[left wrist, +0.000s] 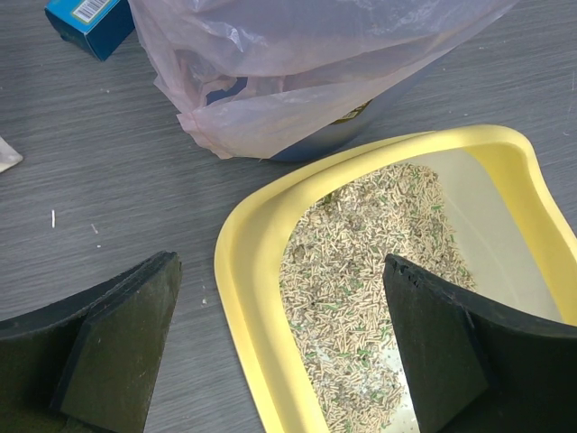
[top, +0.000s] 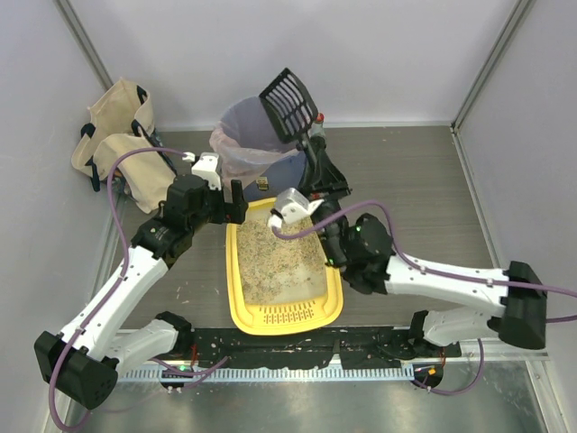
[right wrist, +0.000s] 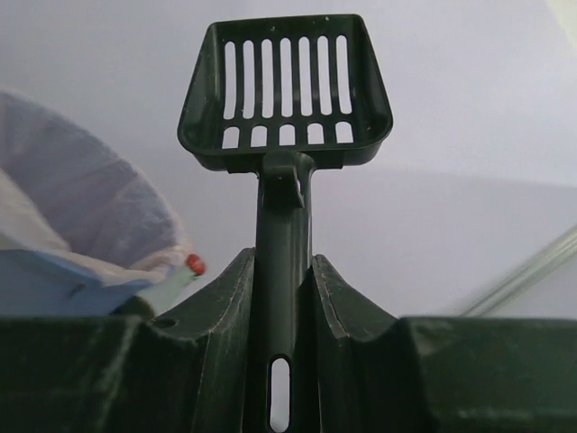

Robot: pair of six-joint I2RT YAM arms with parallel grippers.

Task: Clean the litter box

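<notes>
The yellow litter box (top: 236, 298) lies in the middle of the table, with beige granules and a slotted grille at its near end. In the left wrist view its far left rim (left wrist: 252, 298) curves between my fingers. My left gripper (top: 223, 203) is open over the box's far left corner, its jaws well above the rim (left wrist: 279, 361). My right gripper (top: 315, 158) is shut on the handle of a dark slotted scoop (top: 288, 102), raised upright beside the blue bin (top: 248, 135). The scoop (right wrist: 287, 86) looks empty in the right wrist view, its handle clamped between my fingers (right wrist: 287, 271).
The round blue bin with a clear liner (left wrist: 297, 72) stands just behind the litter box. A beige canvas bag (top: 113, 135) sits at the far left. A blue carton (left wrist: 90, 23) lies on the table left of the bin. White walls close in around the table.
</notes>
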